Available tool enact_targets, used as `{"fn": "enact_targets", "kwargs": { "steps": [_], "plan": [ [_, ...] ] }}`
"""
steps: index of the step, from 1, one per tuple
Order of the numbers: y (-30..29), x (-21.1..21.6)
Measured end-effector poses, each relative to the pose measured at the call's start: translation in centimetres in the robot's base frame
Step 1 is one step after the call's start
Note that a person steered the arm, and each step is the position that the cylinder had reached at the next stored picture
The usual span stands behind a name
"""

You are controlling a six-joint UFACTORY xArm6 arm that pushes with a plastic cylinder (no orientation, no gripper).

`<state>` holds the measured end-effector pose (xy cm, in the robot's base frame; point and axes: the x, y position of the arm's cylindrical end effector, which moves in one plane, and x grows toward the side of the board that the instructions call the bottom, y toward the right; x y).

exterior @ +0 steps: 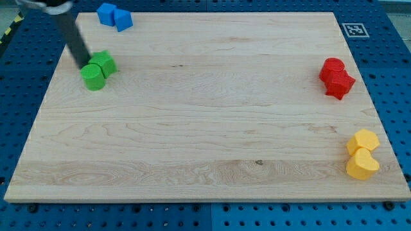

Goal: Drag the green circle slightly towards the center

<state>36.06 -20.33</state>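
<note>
**Tip on the green pair**

My tip (83,64) sits at ten o'clock of the green circle (93,77), touching its edge. My tool is a bare rod, gripping nothing. A second green block (105,63) touches the circle at one o'clock. Both lie at the desk's (205,128) far ten o'clock, with blue blocks (114,16) beyond.

Your wooden surface (205,128) carried two blue blocks (114,16) at the view's top left, the green circle (93,76) touching another green block (105,63), red blocks (336,77) right, and yellow blocks (363,154) bottom right.
</note>
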Motion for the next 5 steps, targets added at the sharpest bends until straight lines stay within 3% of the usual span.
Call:
{"fn": "enact_targets", "kwargs": {
  "steps": [2, 3, 5],
  "plan": [
    [12.1, 0.0],
    [12.7, 0.0],
    [-1.6, -1.6]
  ]
}}
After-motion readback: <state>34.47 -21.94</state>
